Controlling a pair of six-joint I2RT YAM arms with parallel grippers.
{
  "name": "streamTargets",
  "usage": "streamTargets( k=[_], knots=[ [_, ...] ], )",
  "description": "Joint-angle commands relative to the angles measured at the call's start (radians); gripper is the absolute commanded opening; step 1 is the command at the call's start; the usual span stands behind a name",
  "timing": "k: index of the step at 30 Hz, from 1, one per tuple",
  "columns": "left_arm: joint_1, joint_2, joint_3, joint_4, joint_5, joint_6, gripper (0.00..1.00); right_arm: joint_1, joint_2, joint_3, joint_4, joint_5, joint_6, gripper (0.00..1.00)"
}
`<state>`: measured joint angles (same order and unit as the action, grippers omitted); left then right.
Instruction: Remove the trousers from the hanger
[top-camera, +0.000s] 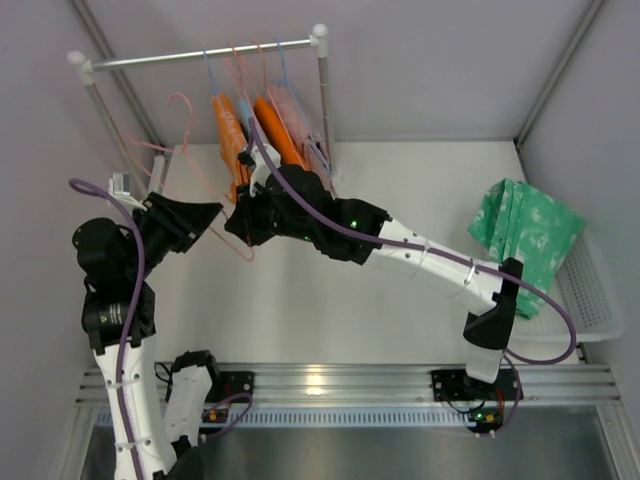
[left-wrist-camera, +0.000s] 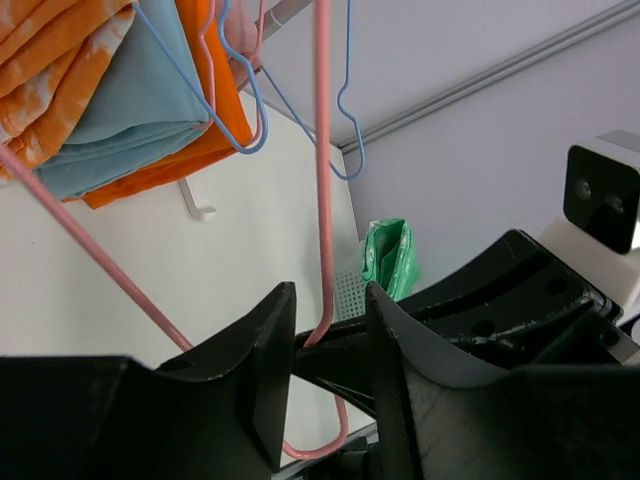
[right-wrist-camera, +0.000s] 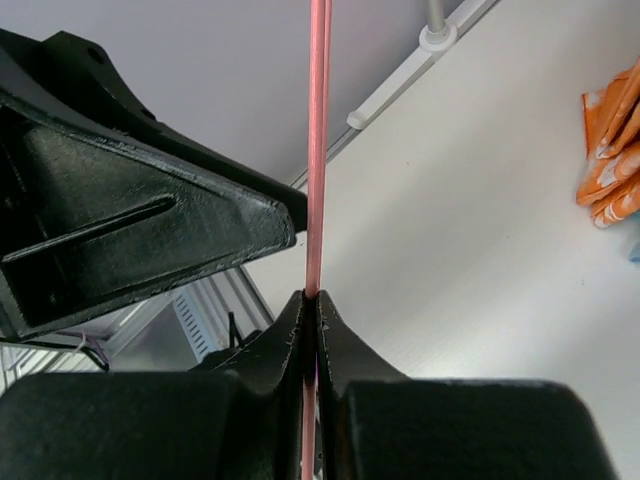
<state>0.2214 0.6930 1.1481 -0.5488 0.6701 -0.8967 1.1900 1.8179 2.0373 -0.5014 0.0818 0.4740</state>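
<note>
Closest to us in the left wrist view, the left gripper (left-wrist-camera: 328, 298) stands parted. Its two black fingers (left-wrist-camera: 268, 370) sit either side of the hanger (left-wrist-camera: 322, 150) without pinching it. The pink wire drops from 12 o'clock into the gap, and its bottom bend is partly hidden behind the fingers. At 11 o'clock hang orange and blue clothes (left-wrist-camera: 130, 120), cut off by the frame edge. The trousers (left-wrist-camera: 390, 262) show as a small green bundle just right of centre, their lower edge hidden.

In the right wrist view, the right gripper (right-wrist-camera: 310, 300) is clenched on the hanger. The wire runs straight up to 12 o'clock and out of frame. The left gripper's body fills 9 o'clock.

From the top, both grippers meet left of centre, below the rail (top-camera: 200, 53), and we can hardly trace the thin wire between them. The trousers lie off the hanger at 3 o'clock, folded on a white basket (top-camera: 588, 292), well apart from both grippers.
</note>
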Motion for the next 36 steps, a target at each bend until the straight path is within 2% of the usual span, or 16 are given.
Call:
streamTargets(
  k=[1, 9, 13, 26, 32, 33, 34, 35, 36],
  knots=[
    [0.003, 0.028, 0.009, 0.073, -0.03, -0.013, 0.38, 0.02, 0.001, 0.057, -0.005, 0.055, -0.021, 0.0],
    [-0.001, 0.051, -0.014, 0.081, -0.046, -0.04, 0.34, 0.033, 0.026, 0.081, -0.002, 0.073, -0.026, 0.0],
    [-0.001, 0.068, -0.04, 0.078, -0.02, -0.091, 0.28, 0.042, 0.035, 0.093, -0.002, 0.098, -0.037, 0.0],
    [-0.001, 0.086, -0.06, 0.021, -0.012, -0.145, 0.29, 0.089, 0.023, 0.092, 0.015, 0.245, -0.161, 0.0],
    [-0.001, 0.086, -0.082, 0.107, 0.022, -0.228, 0.03, 0.126, 0.017, 0.066, 0.043, 0.265, -0.23, 0.0],
    [-0.001, 0.086, -0.083, 0.119, 0.029, -0.232, 0.0, 0.126, 0.015, 0.061, 0.043, 0.241, -0.233, 0.02],
    [-0.002, 0.085, -0.088, 0.137, 0.052, -0.234, 0.0, 0.126, 0.011, 0.045, 0.044, 0.233, -0.232, 0.1],
    [-0.002, 0.085, -0.106, 0.201, 0.075, -0.245, 0.0, 0.126, 0.006, 0.035, 0.047, 0.22, -0.223, 0.33],
    [-0.001, 0.083, -0.116, 0.239, 0.098, -0.252, 0.0, 0.126, -0.008, 0.025, 0.05, 0.198, -0.221, 0.47]
  ],
)
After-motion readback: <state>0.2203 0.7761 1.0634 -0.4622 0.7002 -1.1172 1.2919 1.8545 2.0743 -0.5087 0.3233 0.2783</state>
